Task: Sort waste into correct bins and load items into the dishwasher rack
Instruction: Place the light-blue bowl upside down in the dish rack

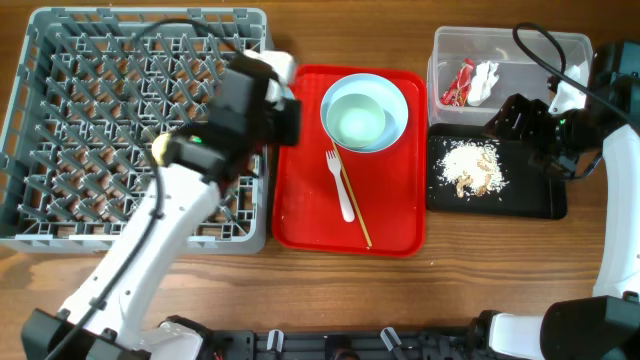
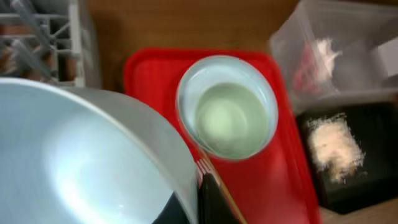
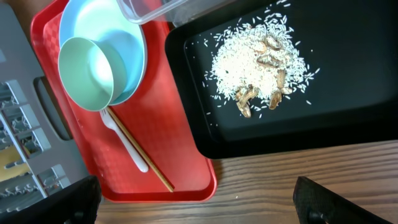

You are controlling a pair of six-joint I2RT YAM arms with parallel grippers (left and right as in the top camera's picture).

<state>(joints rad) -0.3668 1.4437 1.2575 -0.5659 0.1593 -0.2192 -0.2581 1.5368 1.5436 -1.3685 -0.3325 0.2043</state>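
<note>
Holding one pale bowl (image 2: 81, 162) clamped by its rim in the left gripper (image 2: 196, 202) above the seam between rack (image 1: 100, 238) and red tray (image 1: 300, 200), I judged it bound for the pegs, while the right gripper (image 3: 205, 202) hung with fingers (image 3: 74, 199) spread over the rice scraps (image 3: 249, 62) in the black tray (image 3: 348, 93).

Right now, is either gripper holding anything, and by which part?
The left gripper grips a pale bowl by its rim. The right gripper is open, holding nothing.
</note>
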